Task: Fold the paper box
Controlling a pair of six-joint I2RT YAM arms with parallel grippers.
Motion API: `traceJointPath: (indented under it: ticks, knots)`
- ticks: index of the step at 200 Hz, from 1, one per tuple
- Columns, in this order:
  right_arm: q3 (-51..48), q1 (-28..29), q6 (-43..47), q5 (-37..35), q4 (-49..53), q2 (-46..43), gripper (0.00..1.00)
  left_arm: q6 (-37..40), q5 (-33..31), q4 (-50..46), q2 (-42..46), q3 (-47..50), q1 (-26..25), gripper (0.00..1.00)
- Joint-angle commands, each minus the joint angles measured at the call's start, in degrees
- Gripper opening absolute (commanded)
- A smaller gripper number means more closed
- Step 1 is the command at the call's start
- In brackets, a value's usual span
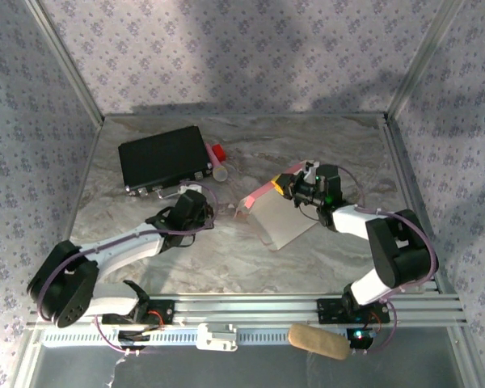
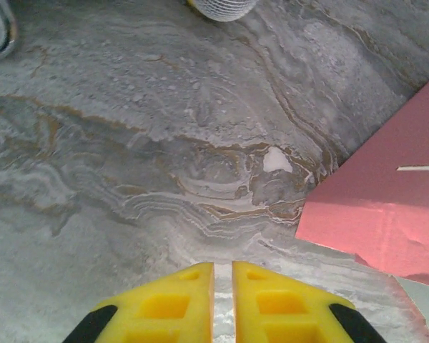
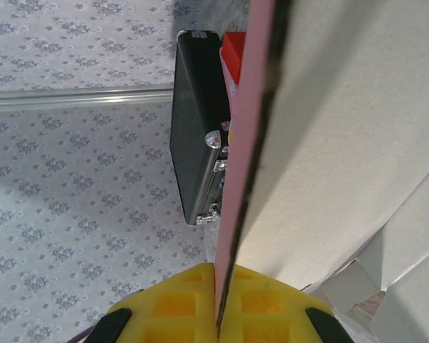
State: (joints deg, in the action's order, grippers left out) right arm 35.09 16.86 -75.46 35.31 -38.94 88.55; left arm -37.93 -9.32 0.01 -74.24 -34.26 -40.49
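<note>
You are viewing: one black case sitting far left; one paper box, the right gripper pinching its pink edge; the left gripper hanging nearly closed, empty.

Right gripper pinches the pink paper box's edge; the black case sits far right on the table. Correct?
No. The right gripper does pinch the paper box by its edge, but the black case sits far left on the table, as the top external view shows.
</note>
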Motion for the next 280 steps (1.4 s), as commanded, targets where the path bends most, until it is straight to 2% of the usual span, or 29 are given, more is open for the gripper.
traceJointPath:
  ticks: [1,42,74,111,153,204,280]
  knots:
    - [1.6,-0.9,4.2,1.8,5.0,2.4,0.00,7.1,3.0,7.0,-2.4,-0.1,0.7,0.13]
    - [3.7,-1.9,7.1,3.0,9.1,3.3,0.00,15.9,10.1,15.0,-8.0,-1.3,1.8,0.13]
    - [4.9,-1.9,6.9,3.2,9.3,4.5,0.00,18.7,14.9,18.7,-13.6,-3.9,1.7,0.11]
    - [5.4,-1.9,6.5,3.4,8.9,5.7,0.00,23.4,16.3,33.2,-12.8,2.0,-0.3,0.10]
    - [5.8,-1.9,6.2,3.3,9.2,5.4,0.00,29.6,20.1,40.6,-14.2,5.1,-0.9,0.10]
    - [6.1,-1.8,6.6,3.4,9.7,5.1,0.00,31.6,22.6,46.4,-17.7,5.6,-1.7,0.10]
    - [6.7,-2.0,7.0,3.5,8.7,6.4,0.00,31.9,19.7,47.8,-20.6,2.8,-3.9,0.12]
